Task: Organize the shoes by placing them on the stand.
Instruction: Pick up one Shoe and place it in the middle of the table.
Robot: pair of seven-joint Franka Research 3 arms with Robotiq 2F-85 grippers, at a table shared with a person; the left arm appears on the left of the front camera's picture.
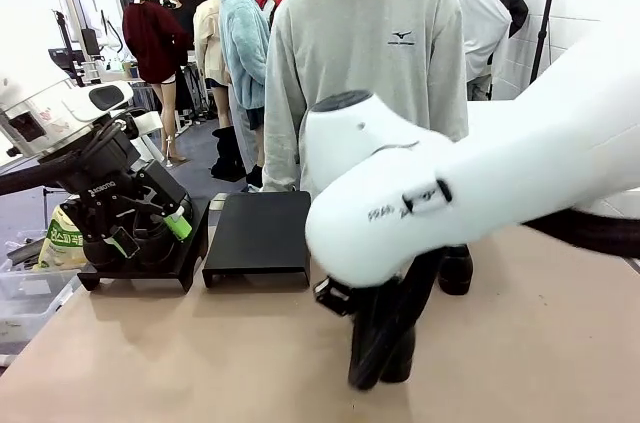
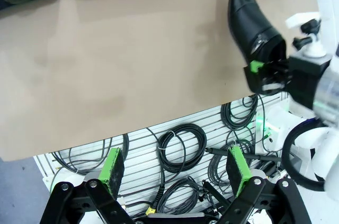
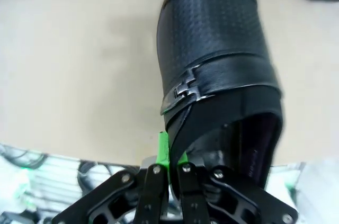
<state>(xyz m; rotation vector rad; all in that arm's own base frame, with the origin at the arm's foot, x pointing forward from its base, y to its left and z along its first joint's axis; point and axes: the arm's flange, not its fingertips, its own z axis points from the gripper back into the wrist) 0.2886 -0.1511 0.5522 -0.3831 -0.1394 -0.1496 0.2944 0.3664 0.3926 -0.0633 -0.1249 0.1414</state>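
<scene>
My right gripper [image 3: 169,158] is shut on the rim of a glossy black shoe [image 3: 217,75], near its heel opening. From the front the shoe [image 1: 385,343] hangs just above the near middle of the table, partly behind my white right arm [image 1: 450,193]. In the left wrist view the same shoe [image 2: 251,23] points away over the table, with the right gripper [image 2: 265,73] on it. A second shoe [image 1: 455,268] stands on the table farther back. The black stand [image 1: 258,233] sits at the far middle. My left gripper [image 2: 175,168] is open and holds nothing, at the left [image 1: 150,233].
A second black stand section [image 1: 140,268] lies at the left, partly behind my left gripper. A person in a grey sweatshirt [image 1: 365,63] stands at the far side. Coiled cables [image 2: 183,142] hang below the table's near edge. The tan tabletop [image 1: 200,353] is bare at front left.
</scene>
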